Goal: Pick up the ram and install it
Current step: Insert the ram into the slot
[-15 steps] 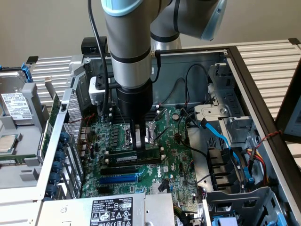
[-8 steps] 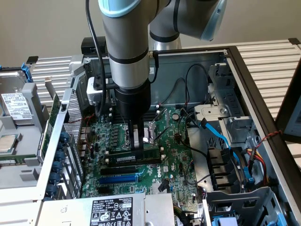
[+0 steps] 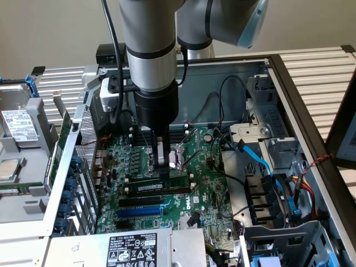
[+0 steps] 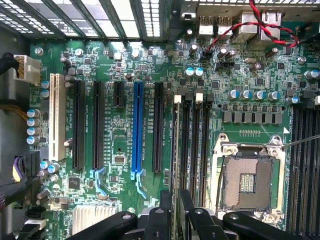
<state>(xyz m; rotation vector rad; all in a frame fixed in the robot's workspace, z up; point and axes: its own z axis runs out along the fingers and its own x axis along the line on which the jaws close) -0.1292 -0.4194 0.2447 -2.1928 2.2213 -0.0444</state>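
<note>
Nearest the wrist camera, the end effector (image 4: 175,196) stands slightly spread, one finger on each side of the ram (image 4: 176,145). The ram sits on edge among the black memory slots (image 4: 194,150), beside the empty CPU socket (image 4: 247,177) on the motherboard (image 4: 150,55).

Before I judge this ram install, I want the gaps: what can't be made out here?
Ram seating: exterior view, the gripper covers its middle; wrist view, seen edge-on.
Ram label text: exterior view, too small.
CPU socket: exterior view, partly behind the gripper.
One ram end: wrist view, hidden by the gripper.
</note>
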